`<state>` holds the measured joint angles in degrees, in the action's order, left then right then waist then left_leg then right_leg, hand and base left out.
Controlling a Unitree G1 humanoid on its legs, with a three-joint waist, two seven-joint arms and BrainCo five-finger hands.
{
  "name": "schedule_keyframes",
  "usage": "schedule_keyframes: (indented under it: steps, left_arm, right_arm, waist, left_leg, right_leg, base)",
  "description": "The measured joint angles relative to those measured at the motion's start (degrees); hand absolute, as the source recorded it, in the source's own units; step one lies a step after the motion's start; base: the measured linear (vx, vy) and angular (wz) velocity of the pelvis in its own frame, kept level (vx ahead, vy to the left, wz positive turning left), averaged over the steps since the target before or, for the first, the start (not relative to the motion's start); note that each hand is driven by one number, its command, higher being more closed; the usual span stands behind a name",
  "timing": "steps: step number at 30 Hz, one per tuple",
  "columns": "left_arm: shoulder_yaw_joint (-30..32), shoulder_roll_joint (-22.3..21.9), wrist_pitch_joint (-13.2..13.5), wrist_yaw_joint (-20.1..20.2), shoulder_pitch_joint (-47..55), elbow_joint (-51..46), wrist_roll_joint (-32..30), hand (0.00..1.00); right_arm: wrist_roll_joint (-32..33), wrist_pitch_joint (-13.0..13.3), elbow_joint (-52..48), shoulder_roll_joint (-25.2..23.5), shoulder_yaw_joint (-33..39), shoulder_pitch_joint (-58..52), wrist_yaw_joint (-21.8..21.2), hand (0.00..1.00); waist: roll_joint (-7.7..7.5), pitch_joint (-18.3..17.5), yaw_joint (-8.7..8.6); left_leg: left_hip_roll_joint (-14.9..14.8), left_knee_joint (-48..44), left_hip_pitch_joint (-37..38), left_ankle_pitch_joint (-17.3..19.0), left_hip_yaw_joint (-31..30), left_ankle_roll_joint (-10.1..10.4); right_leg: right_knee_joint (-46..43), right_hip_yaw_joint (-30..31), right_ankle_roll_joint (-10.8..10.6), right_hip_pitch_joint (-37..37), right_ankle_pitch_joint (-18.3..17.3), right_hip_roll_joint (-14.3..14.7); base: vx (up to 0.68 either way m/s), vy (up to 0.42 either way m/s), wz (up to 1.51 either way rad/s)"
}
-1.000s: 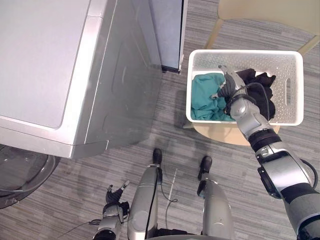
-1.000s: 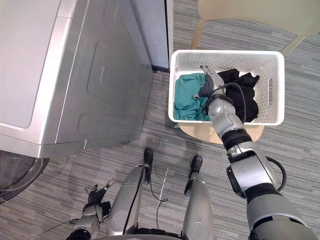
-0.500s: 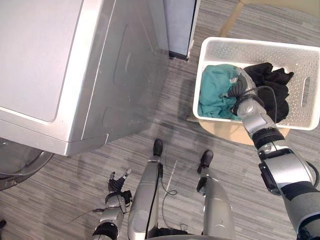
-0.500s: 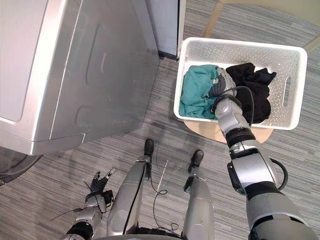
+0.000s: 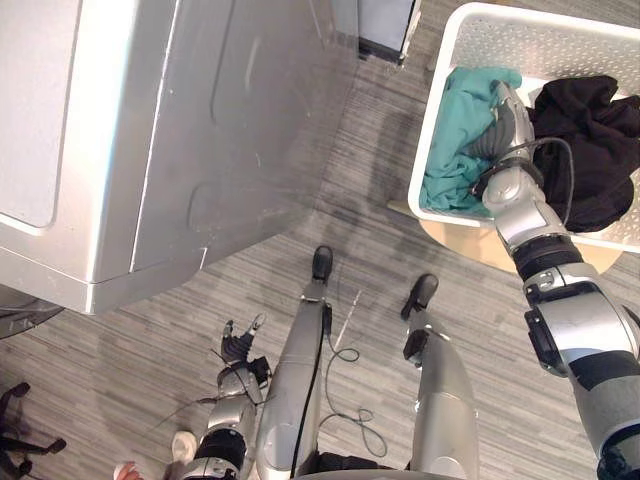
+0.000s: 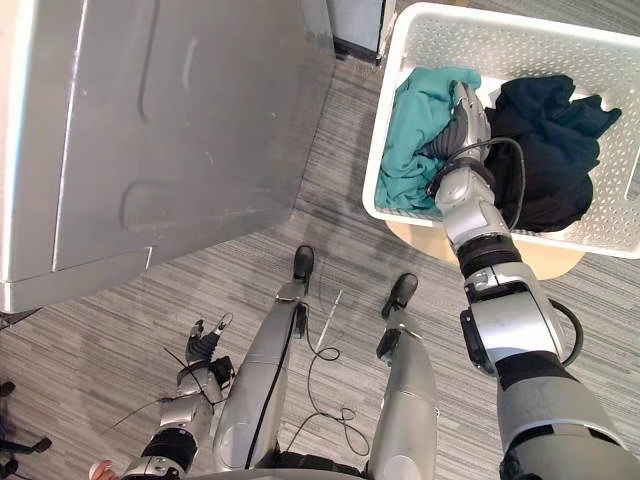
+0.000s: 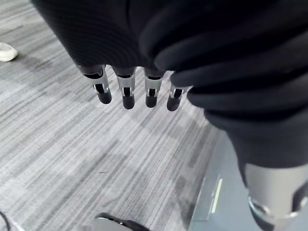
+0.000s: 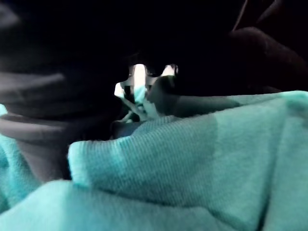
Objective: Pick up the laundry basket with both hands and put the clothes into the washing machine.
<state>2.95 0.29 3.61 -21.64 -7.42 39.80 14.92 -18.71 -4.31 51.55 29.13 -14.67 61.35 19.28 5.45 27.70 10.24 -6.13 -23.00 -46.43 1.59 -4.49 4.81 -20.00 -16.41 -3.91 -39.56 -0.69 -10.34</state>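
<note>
Hanging low near the floor, left hand (image 5: 238,350) idle, fingers slack, holding nothing. Right hand (image 5: 500,135) lies on the teal garment (image 5: 455,140) inside the white basket (image 5: 520,12); grasp cannot be told. Count: one basket, two garments, teal and black (image 5: 590,140). Judged soft and light; gather a thick fold. One washing machine (image 5: 150,120) stands alongside.

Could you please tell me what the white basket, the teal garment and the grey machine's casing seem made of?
White perforated laundry basket: probably moulded plastic, matt, given its regular holes and rounded rim. Teal garment: soft knit cloth; it folds, and fine ribs show close up. Silver-grey washing machine: likely painted sheet metal, satin sheen, pressed panels.
</note>
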Motion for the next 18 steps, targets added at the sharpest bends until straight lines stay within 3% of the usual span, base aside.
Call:
schedule_keyframes:
  steps: [10,16,18]
  left_arm:
    - [-0.71,-1.90,0.56,0.06,-1.45,-2.73,0.36,0.00]
    - [-0.50,-1.77,-0.16,0.15,-1.45,-1.72,0.32,0.00]
    - [-0.07,-1.69,-0.71,0.24,-1.45,-0.94,0.29,0.00]
  right_arm:
    - [-4.99,-0.90,0.59,-0.35,0.11,-1.57,1.92,1.00]
    - [-4.93,-1.75,1.75,-3.95,0.63,-7.64,1.60,1.00]
    - [-4.60,-2.45,2.15,-4.90,0.86,-9.98,1.27,1.00]
  waist:
    - [-0.45,-0.13,-0.42]
    - [-2.54,-0.50,-0.76]
    - [-2.78,-0.61,-1.59]
  left_leg:
    - [0.19,-0.04,-0.53,-0.69,-0.80,0.07]
    - [0.09,1.20,4.20,-1.02,-0.63,0.30]
    - [0.07,2.29,6.08,-1.05,-0.50,0.32]
  right_leg:
    - [-4.02,-3.26,0.36,0.10,-2.78,-1.69]
    - [-2.69,-4.14,0.43,5.15,-2.86,-1.69]
    - [-1.44,-4.88,0.40,7.67,-2.83,-1.68]
  base:
    - [0.02,-0.013,0.18]
    - [0.03,-0.018,0.07]
    - [0.01,-0.004,0.16]
